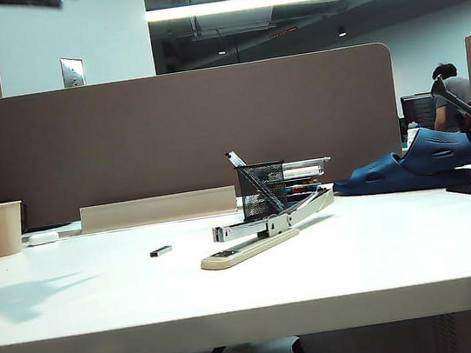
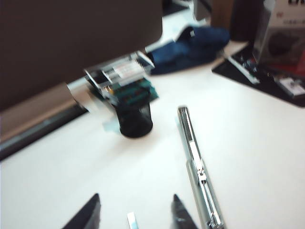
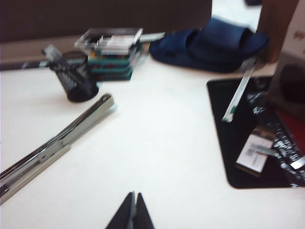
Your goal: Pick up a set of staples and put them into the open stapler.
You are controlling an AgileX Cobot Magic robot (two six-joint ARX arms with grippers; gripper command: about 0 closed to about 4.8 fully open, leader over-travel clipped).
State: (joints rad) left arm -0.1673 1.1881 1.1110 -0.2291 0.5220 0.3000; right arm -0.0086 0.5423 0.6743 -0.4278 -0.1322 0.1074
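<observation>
Hovering over the table (image 1: 363, 273), the left gripper (image 2: 136, 212) is spread high above the staples (image 2: 132, 221), just beside the stapler (image 1: 265, 229); the right gripper (image 3: 133, 210), fingers pressed together, hangs right of the stapler.

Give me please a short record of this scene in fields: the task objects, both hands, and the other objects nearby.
staples: set of staples lying flat on the table, left of the stapler, apart from it
stapler: stapler open, arm raised
left hand: left hand open, above the staples, holding nothing
right hand: right hand shut, empty, above bare table
nearby: pen cup behind the stapler; paper cup at far left
</observation>
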